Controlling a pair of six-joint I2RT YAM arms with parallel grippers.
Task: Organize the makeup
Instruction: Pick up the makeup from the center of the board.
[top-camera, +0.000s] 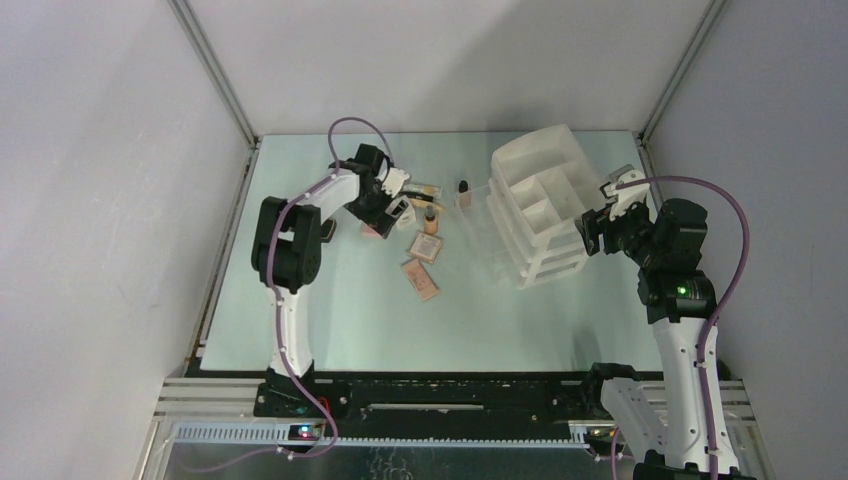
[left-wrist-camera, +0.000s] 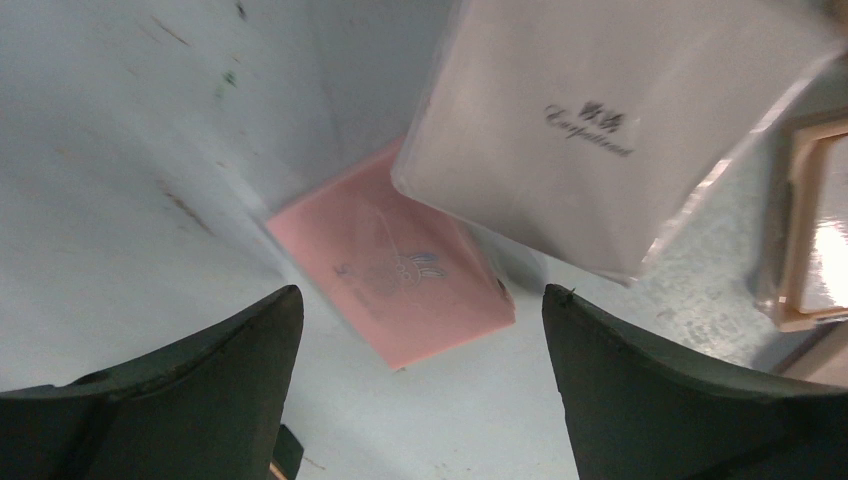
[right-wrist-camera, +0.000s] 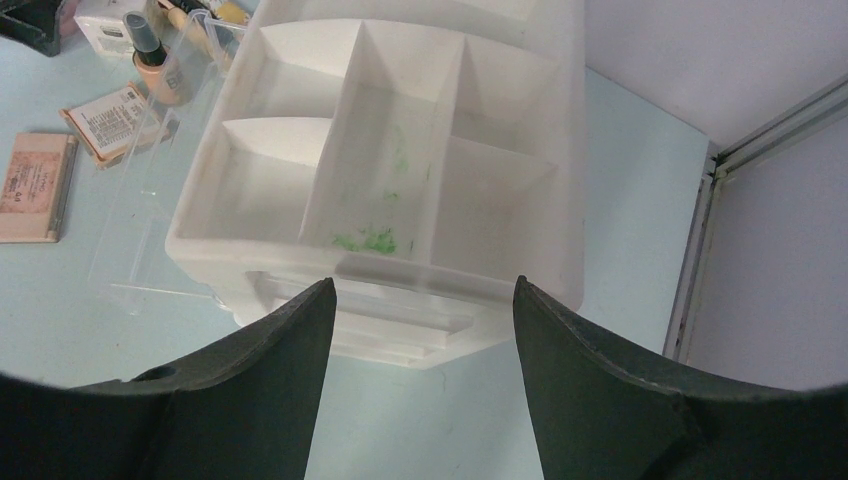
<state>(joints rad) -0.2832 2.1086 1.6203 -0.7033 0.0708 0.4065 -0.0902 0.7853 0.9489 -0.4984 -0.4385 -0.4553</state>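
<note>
The makeup lies in a loose cluster at the table's back centre. My left gripper hangs open just above it. In the left wrist view its gripper has nothing between its fingers; a flat pink palette lies just ahead of them, partly hidden by a small white box. Two beige black-capped bottles stand upright beside two beige palettes. My right gripper is open and empty, just off the near right side of the white organizer.
The organizer has several open top compartments and drawers below. A clear plastic piece lies against its left side. A bottle and two palettes lie left of that. Enclosure walls ring the table.
</note>
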